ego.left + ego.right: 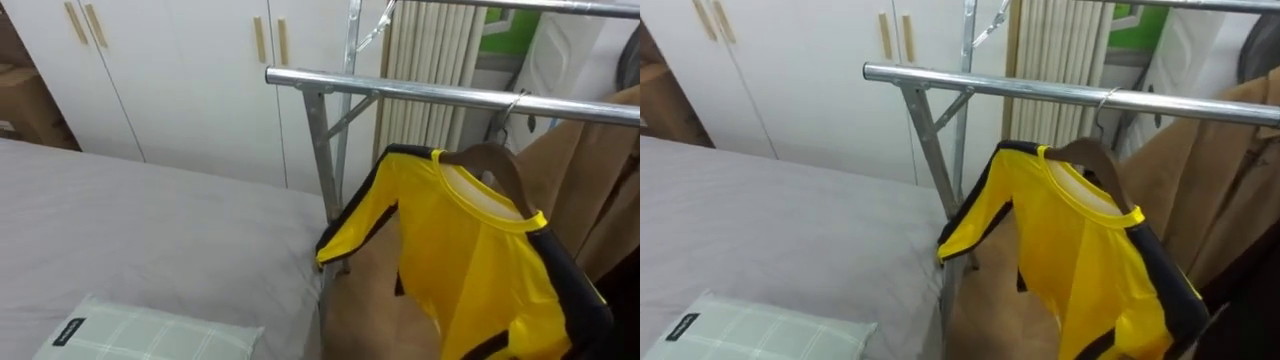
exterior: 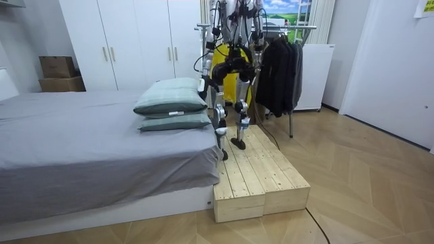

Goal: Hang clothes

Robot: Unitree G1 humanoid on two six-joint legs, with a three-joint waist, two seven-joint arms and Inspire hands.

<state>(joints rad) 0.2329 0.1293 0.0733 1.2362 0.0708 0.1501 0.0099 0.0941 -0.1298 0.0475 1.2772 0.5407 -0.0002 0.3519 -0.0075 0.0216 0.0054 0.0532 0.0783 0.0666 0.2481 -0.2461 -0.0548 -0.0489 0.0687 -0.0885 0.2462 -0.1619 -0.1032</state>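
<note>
Hand state: cannot tell for either. Yellow long-sleeved shirt with black trim [image 1: 470,250] hung on a brown wooden hanger [image 1: 497,160], hooked over the silver metal clothes rail [image 1: 420,92] near its left end, past the grey bed's [image 1: 150,220] edge. Robot stood on a pale wooden platform [image 2: 261,176] facing the rail.

Rail [image 1: 450,95]: hanger [image 1: 490,158] hooked on it, shirt [image 1: 470,250] on the hanger, coat [image 1: 590,180] just right of the shirt. Bed [image 1: 150,230] lies left of the rail, with a pillow [image 1: 150,335] on it and a wardrobe [image 1: 180,70] behind. Platform [image 2: 261,176] lies beside the bed, before the rail.
</note>
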